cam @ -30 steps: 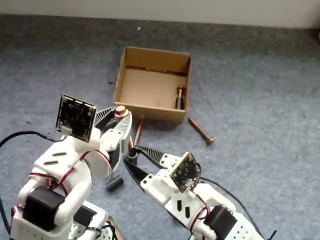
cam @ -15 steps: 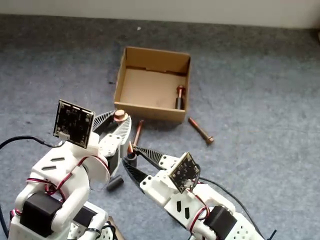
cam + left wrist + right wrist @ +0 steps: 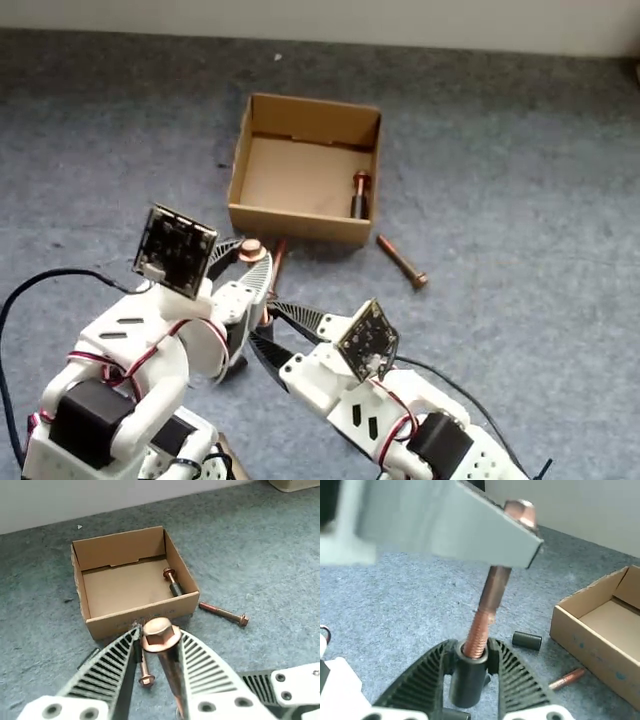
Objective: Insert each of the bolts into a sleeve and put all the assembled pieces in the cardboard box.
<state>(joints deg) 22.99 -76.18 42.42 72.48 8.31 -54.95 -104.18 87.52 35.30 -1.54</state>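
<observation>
My left gripper is shut on a copper bolt just under its hex head and holds it upright. Its threaded tip sits in the mouth of a black sleeve, on which my right gripper is shut. In the high view both grippers meet in front of the cardboard box. One assembled piece lies in the box by its right wall. Two loose bolts lie on the carpet before the box. A spare sleeve lies nearby.
Grey carpet covers the table, with free room to the right of the box and behind it. The box's front wall is close to the held bolt. A pale wall borders the far edge.
My left arm has swung right and lowered, bringing the bolt over the right gripper's sleeve; its tip now sits in the sleeve's mouth. The right arm has barely shifted.
</observation>
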